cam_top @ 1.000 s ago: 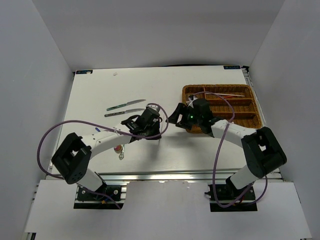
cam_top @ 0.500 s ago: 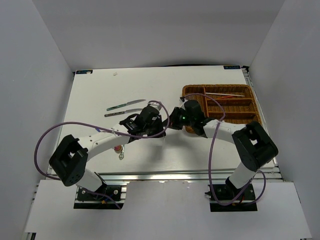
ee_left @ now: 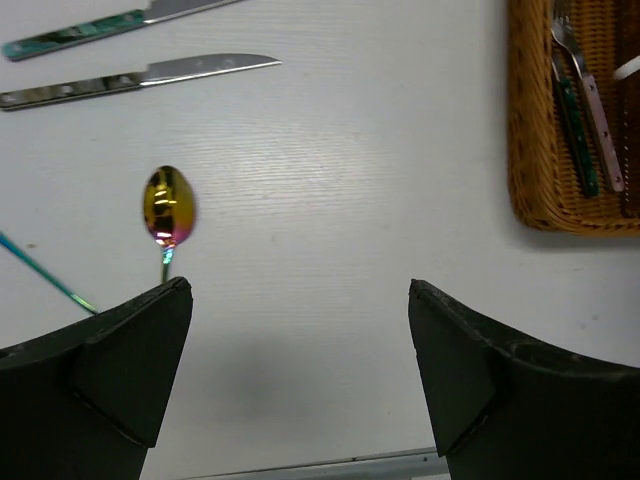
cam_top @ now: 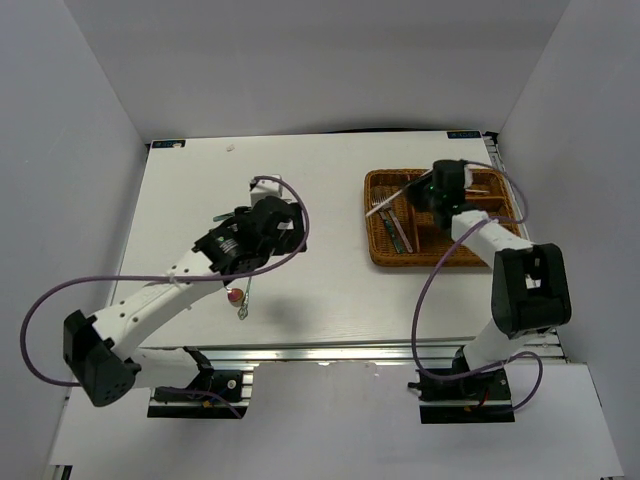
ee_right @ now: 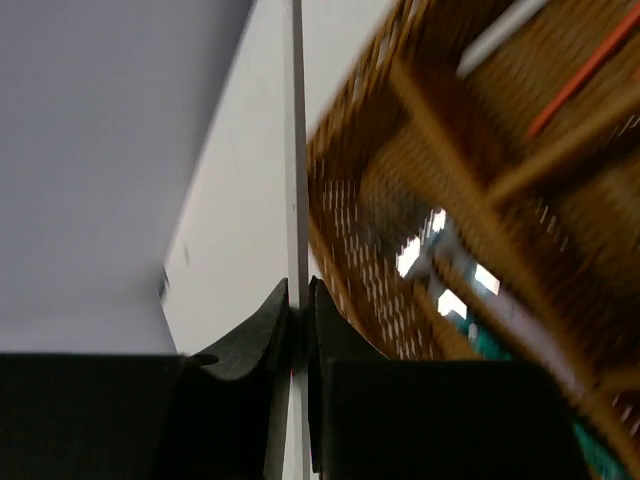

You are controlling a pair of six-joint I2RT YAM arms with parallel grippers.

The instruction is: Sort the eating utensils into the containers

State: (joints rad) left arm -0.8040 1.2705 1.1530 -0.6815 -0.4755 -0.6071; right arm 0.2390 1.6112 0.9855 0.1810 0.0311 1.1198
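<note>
Tray (cam_top: 383, 256) holds fork (ee_left: 588, 80) + chopsticks (ee_right: 583, 78); knives (ee_left: 150, 78), spoon (ee_left: 168, 205) left on worktop (ee_left: 350, 180). L hand (ee_left: 298, 300) wide above spoon, R hand (ee_right: 298, 292) pinching white chopstick (ee_right: 296, 150) over tray

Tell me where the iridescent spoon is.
Left wrist view, left side: the spoon lies on the table just below the lower knife, ahead of the open left pincer.

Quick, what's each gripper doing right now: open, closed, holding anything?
Left gripper: open, holding nothing.
Right gripper: shut on a thin white chopstick.
</note>
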